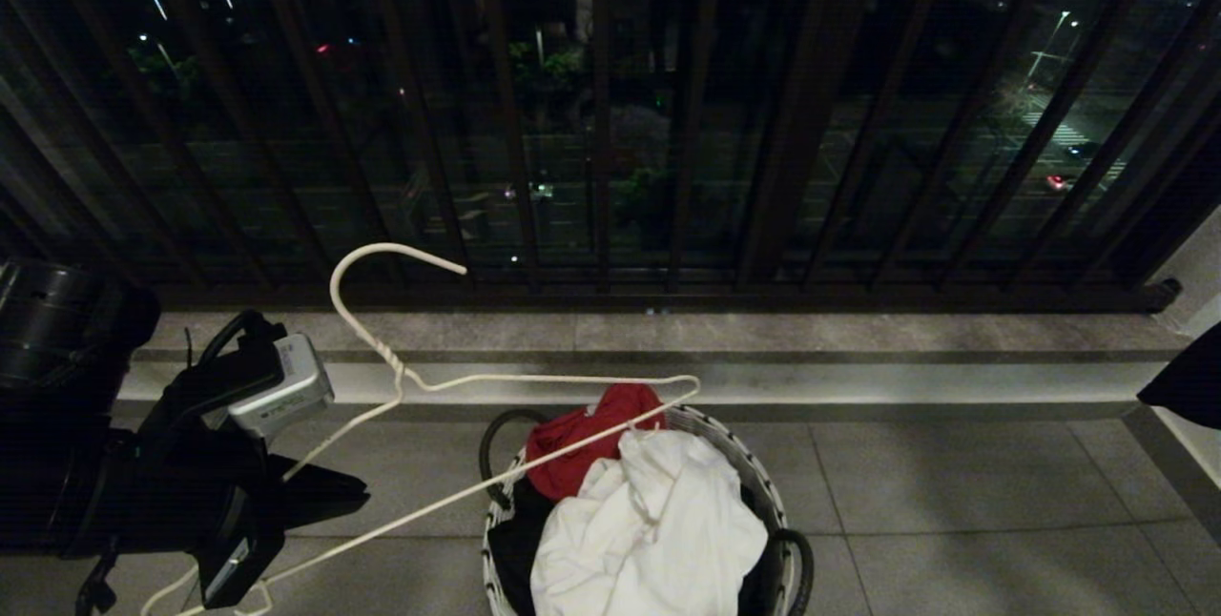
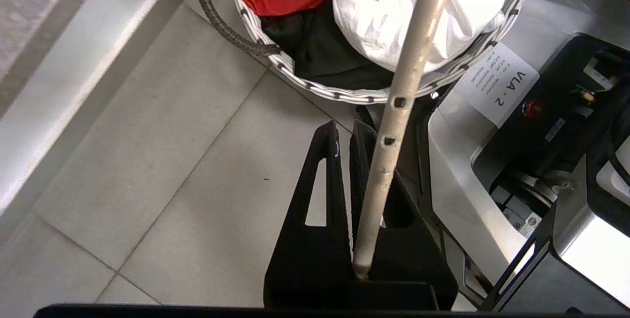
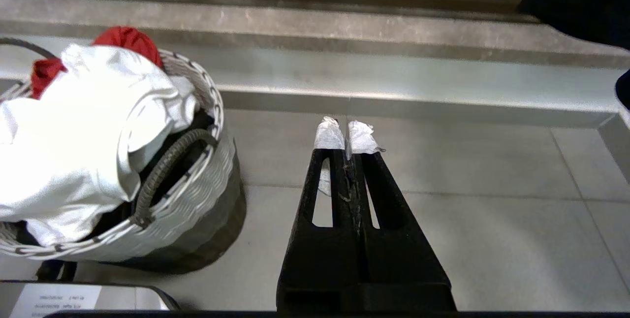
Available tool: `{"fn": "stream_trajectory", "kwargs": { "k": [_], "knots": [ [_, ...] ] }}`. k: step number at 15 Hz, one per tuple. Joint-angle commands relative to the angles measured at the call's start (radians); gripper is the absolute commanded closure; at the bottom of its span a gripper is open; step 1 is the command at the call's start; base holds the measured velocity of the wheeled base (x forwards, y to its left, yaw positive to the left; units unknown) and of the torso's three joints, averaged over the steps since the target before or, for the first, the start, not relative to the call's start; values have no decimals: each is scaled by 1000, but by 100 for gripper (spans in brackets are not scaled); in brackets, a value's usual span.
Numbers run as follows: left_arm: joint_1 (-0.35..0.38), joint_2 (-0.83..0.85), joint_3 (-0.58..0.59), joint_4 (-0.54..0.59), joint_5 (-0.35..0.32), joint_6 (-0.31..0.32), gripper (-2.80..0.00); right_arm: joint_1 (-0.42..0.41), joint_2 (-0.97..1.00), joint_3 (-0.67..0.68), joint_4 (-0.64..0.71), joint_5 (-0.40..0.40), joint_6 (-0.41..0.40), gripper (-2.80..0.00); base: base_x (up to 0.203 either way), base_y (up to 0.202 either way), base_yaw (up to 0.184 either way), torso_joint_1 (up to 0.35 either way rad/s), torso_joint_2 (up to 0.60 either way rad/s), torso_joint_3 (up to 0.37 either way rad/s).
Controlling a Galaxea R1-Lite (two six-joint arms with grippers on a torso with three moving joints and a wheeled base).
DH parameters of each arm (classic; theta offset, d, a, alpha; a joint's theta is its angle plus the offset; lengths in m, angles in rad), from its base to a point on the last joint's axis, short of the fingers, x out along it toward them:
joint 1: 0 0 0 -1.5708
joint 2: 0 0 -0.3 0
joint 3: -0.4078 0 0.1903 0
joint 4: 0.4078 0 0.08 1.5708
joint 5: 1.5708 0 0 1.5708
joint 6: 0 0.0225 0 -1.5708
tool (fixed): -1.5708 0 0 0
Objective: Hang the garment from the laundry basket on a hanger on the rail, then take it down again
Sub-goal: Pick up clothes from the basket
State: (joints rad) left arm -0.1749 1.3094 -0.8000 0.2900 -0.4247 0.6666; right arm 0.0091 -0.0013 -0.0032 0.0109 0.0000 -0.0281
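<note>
The white garment (image 1: 649, 521) (image 2: 384, 8) (image 3: 74, 136) lies heaped on top in the laundry basket (image 1: 754, 473) (image 2: 305, 84) (image 3: 197, 170) on the tiled floor. My left gripper (image 1: 334, 494) (image 2: 344, 133) is left of the basket, shut on the thin white wire hanger (image 1: 534, 378) (image 2: 393, 126). The hanger's far end reaches over the basket and its hook points up toward the railing. My right gripper (image 3: 347, 133) hangs shut and empty over the floor to the right of the basket. The rail is out of view.
A red cloth (image 1: 582, 435) and a black garment (image 2: 320, 52) share the basket. A raised stone ledge (image 1: 668, 349) and the dark barred balcony railing (image 1: 610, 120) stand behind it. My own base (image 2: 492, 111) is close to the basket. A dark object (image 1: 1183, 378) shows at the right edge.
</note>
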Motion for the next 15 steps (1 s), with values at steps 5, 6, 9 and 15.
{"fn": "stream_trajectory", "kwargs": {
  "k": [5,6,9,15],
  "knots": [
    [0,7,-4,1,-2,4,0,0,1,0,0,0,-1,0,0,0,0,5,2,-182],
    [0,7,-4,1,-2,4,0,0,1,0,0,0,-1,0,0,0,0,2,1,-192],
    [0,-6,-3,1,-2,2,0,0,1,0,0,0,-1,0,0,0,0,5,4,-196],
    [2,-36,-5,0,-3,-43,0,0,1,0,1,5,-16,0,0,0,0,5,1,-90]
  ]
}}
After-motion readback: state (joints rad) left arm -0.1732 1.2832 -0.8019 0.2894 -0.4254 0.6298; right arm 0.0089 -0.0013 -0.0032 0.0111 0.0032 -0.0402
